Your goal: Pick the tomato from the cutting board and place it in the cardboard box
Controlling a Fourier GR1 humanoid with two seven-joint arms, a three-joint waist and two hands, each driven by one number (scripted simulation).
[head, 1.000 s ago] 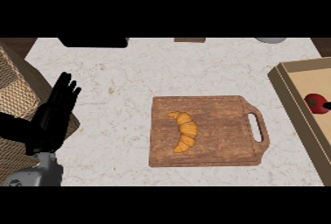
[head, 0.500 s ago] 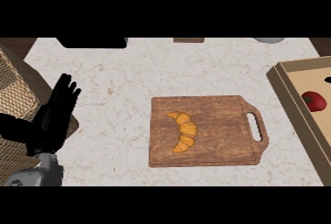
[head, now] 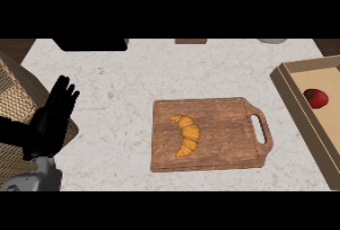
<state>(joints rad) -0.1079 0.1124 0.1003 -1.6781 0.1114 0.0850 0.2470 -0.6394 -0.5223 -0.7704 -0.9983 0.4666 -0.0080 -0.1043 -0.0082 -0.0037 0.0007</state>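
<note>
The round red tomato [head: 317, 98] lies inside the shallow tan cardboard box [head: 292, 77] at the 3 o'clock edge of the view, close to the box's near wall, so the placing step looks done. What remains, as I judge it, is only for the arm to pull clear, with no further grasp called for.

The rectangular dark-brown wooden cutting board [head: 219, 148] sits at centre, its grain rough and its handle slot facing 3 o'clock. On it lies a curved golden-orange croissant [head: 186, 135], ridged and crescent-shaped, with no tomato beside it.

The pale speckled stone surface [head: 133, 76] carries both. At 9 o'clock a woven wicker basket [head: 15, 101] shows its tan weave. Over it rests the black left hand [head: 51, 121], released, fingers straight and pointing up. The right hand is out of view.
</note>
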